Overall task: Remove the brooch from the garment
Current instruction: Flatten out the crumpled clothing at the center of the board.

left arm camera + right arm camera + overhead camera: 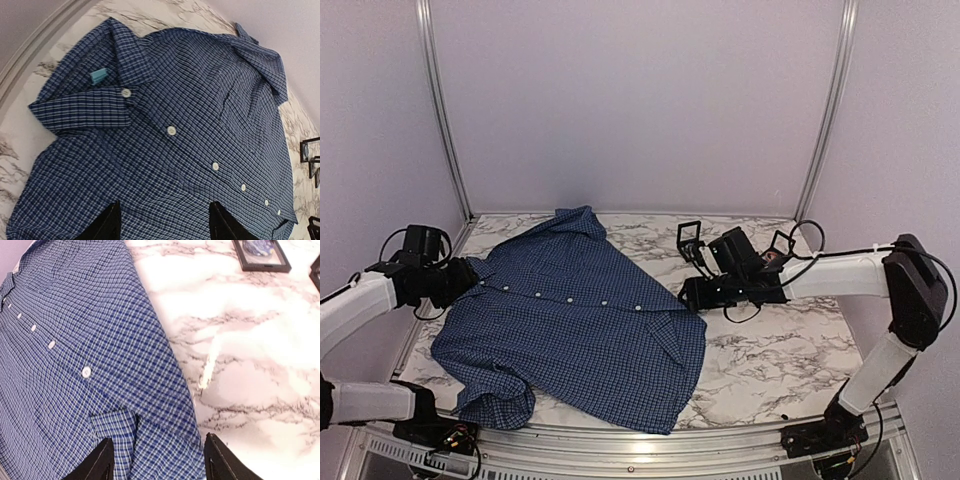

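Garment [570, 320] spread on the tabletop [770, 350], centre-left of the top view; brooch not discernible.
Left wrist view: left end effector [165, 210] released over the shirt front, bottom edge. Right wrist view: right end effector [159, 440] released over the garment's edge, bottom.

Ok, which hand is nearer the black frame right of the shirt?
Right. The right hand sits at the shirt's right edge, close beside the frame; the left hand is at the shirt's left edge, the whole shirt between it and the frame.
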`<state>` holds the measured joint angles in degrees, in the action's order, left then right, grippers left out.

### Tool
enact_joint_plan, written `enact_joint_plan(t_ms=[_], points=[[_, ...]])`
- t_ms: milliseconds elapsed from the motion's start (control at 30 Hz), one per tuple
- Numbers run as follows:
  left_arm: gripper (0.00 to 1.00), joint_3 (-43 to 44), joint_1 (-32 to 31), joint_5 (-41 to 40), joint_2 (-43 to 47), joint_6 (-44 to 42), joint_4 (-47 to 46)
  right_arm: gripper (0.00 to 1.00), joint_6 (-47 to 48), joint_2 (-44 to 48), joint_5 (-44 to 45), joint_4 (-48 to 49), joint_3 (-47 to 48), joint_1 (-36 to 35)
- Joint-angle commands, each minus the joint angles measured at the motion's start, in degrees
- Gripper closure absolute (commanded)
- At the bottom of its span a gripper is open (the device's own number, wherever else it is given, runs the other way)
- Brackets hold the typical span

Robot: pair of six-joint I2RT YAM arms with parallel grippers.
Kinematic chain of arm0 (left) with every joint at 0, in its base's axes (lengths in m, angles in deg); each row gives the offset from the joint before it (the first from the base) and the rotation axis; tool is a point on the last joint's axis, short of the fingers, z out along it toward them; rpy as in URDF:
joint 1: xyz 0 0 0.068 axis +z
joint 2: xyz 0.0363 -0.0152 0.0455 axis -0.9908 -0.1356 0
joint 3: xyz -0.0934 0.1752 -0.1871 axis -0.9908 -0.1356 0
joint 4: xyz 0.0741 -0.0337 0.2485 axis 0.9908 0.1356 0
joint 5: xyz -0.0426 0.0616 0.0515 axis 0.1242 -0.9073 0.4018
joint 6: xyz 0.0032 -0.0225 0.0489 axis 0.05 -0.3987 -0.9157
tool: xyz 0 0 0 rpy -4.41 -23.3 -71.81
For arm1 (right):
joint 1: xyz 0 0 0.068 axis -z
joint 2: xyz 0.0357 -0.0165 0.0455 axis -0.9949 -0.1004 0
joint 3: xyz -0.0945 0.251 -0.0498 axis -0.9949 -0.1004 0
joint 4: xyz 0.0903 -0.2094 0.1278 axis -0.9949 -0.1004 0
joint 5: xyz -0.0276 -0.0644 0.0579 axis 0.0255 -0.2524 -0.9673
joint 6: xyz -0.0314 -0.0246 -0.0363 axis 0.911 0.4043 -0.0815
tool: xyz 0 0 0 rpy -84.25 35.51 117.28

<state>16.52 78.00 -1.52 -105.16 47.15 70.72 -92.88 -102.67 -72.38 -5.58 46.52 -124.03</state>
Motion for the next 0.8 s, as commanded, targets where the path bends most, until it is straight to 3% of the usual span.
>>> enact_joint_plan(t_ms=[0, 167, 300, 567, 767], points=[[0.39, 5.04, -7.63, 5.52, -10.21, -0.86, -9.78, 0.38, 5.62, -6.58, 0.79, 2.25, 9.50, 0.88], [0.39, 10.68, -13.08, 7.41, -23.17, 1.80, -15.99, 0.36, 8.07, -15.96, -1.56, 3.77, 17.22, 3.28], [0.39, 11.24, -13.81, 7.04, -28.76, 3.77, -16.72, 0.36, 10.24, -22.48, -2.87, 3.96, 23.46, 3.49], [0.38, 5.25, -12.62, 3.21, -28.94, 4.43, -16.47, 0.36, 11.93, -30.24, -4.12, 2.09, 31.03, 3.49], [0.38, 1.99, -10.68, 2.51, -29.17, 3.98, -16.88, 0.44, 10.72, -31.65, -6.64, 2.55, 30.52, 3.37]])
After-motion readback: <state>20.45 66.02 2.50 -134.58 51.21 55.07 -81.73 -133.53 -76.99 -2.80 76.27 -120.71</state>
